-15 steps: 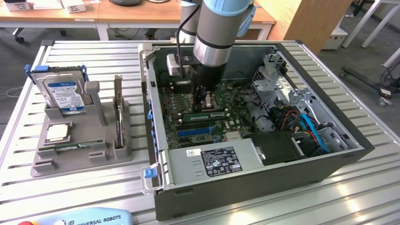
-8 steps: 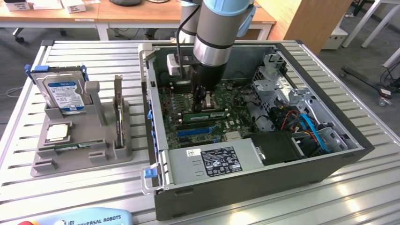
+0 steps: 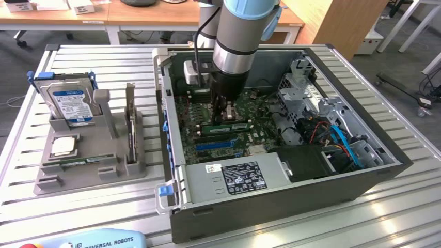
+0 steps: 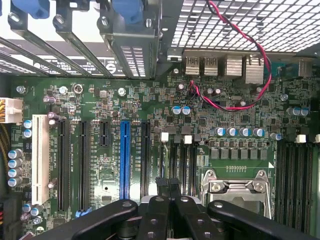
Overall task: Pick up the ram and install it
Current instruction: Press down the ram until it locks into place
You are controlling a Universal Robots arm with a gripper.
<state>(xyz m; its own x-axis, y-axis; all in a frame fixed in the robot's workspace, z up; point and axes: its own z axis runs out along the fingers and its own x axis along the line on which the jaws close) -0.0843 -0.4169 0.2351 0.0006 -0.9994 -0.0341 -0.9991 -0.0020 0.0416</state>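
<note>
Wrist view: gripper [image 4: 167,184] shut, fingertips together, low over memory slots [image 4: 182,162] on motherboard [image 4: 100,100]. Exterior view: ram [image 3: 224,124] standing on edge in slot right beneath fingertips; contact unclear. Probably light, stiff, thin, fragile; best pinched along bare top edge, clear of chips and contacts. White slot latches plain from wrist; ram's green face and, farther off, hard drive [image 3: 69,101] from exterior.

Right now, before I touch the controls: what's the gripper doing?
Gripper: shut, down inside the computer case over the motherboard; whether it holds the ram cannot be told.
</note>
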